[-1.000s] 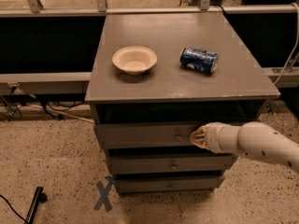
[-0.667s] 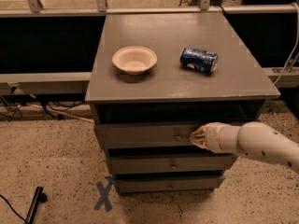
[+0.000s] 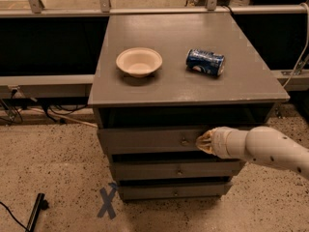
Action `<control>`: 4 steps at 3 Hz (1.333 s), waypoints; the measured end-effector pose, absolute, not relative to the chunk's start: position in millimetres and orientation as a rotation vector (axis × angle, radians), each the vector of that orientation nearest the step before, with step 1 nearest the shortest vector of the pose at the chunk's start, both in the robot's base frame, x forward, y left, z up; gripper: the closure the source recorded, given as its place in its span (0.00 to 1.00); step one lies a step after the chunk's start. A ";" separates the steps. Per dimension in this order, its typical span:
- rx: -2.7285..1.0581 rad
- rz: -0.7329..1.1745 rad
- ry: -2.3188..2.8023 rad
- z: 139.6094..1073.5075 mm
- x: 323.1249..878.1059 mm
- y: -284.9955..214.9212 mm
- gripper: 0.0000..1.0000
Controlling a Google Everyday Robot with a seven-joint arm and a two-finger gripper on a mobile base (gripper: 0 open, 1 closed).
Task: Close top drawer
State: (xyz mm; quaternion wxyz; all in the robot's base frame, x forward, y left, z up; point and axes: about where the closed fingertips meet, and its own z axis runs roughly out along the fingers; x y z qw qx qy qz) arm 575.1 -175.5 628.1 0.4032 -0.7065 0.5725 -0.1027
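1. We see the top drawer [image 3: 145,140] as the uppermost of three in the grey cabinet [image 3: 188,88]. Its front stands a little forward of the middle drawer [image 3: 159,170] and bottom drawer [image 3: 164,191], and a dark gap shows between it and the cabinet top.
2. The gripper [image 3: 204,142] is at the front panel of the top drawer, just right of the small central knob [image 3: 184,141]. Its tip is against the panel or very nearly so.
3. We cannot tell whether the gripper is open or shut; its fingers show only as a tapered tip.
4. The white arm [image 3: 270,151] reaches in from the right, hides the right part of the drawer front, and is cut off at the frame edge.
5. The gap above the drawer is in deep shadow, and we can make out nothing inside it.
6. On the cabinet top a cream bowl [image 3: 139,61] stands left of a blue can [image 3: 205,62] lying on its side, the two well apart.
7. On the floor, a blue tape X [image 3: 107,202] lies near the cabinet's lower left corner.
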 end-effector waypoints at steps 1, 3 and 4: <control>-1.785 -0.258 1.446 627.9 575.1 -174.9 0.58; -1.796 -0.274 1.436 632.1 555.8 -195.2 0.81; -1.819 -0.300 1.409 647.7 508.8 -233.4 1.00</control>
